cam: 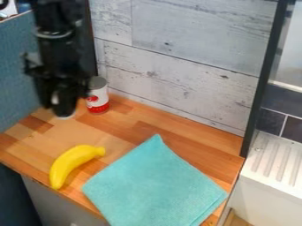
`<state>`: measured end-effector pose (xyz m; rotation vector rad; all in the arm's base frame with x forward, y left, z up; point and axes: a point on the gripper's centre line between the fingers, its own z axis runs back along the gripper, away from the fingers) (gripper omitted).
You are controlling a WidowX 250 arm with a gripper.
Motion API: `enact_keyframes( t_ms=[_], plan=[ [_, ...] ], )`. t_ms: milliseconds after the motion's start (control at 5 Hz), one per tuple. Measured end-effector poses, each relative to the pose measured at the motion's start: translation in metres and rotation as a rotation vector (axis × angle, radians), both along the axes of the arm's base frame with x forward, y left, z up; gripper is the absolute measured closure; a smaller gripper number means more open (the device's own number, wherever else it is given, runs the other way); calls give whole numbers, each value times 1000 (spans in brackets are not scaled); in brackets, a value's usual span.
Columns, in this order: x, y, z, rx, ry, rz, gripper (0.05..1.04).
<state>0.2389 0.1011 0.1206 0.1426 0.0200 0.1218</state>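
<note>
Pale plank wall (pixel 183 66) (dark-knotted) behind wooden counter (pixel 133 121); hand (pixel 60 109) near can (pixel 99 98).

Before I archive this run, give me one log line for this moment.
gripper: above counter, near can | can: upright by wall | banana: beside cloth | cloth: flat on counter

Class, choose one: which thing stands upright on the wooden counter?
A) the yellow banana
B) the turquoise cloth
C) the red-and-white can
C: the can stands on its base near the pale wall, while the banana and cloth lie down.
</note>
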Motion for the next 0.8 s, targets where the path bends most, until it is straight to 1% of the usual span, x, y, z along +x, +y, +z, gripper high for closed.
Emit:
enact_keyframes(
  t_ms=[200,400,600,800],
  plan=[
    [-9,31,-18,27,26,51,633],
    [-12,49,-38,31,29,118,633],
    [-15,66,-56,8,28,164,633],
    [-20,79,-71,-24,39,195,633]
  ],
)
